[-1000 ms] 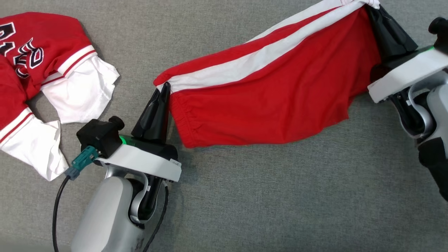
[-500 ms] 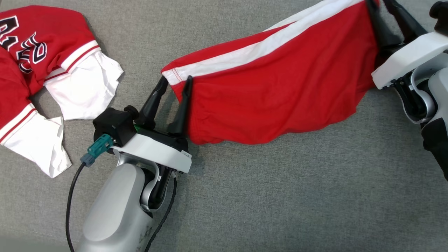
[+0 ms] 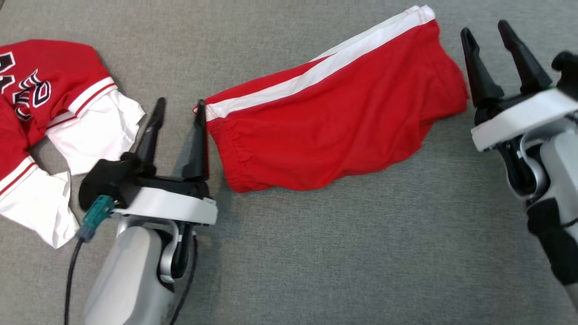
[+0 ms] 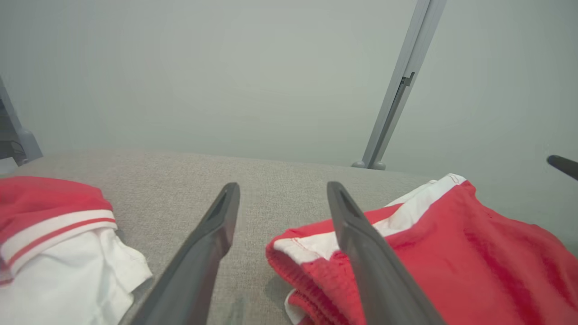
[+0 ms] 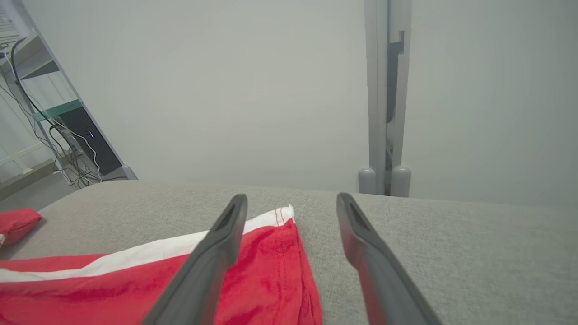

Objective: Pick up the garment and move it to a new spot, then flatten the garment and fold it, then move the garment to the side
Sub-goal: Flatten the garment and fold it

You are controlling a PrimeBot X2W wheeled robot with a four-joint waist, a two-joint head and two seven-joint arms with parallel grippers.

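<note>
Grey fabric covers the desk [image 3: 316, 253], where the red shorts [image 3: 334, 122] lie rumpled between the left hand [image 3: 179, 103] and right hand [image 3: 484, 28], both wide open and empty. Placing looks done; flattening, folding and moving aside remain.

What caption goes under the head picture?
With left gripper and right gripper open, red shorts lie on the grey surface.

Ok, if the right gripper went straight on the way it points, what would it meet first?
Nothing close, it seems: the right gripper points across bare grey surface, passing just beside the red shorts; depth is unclear.
</note>
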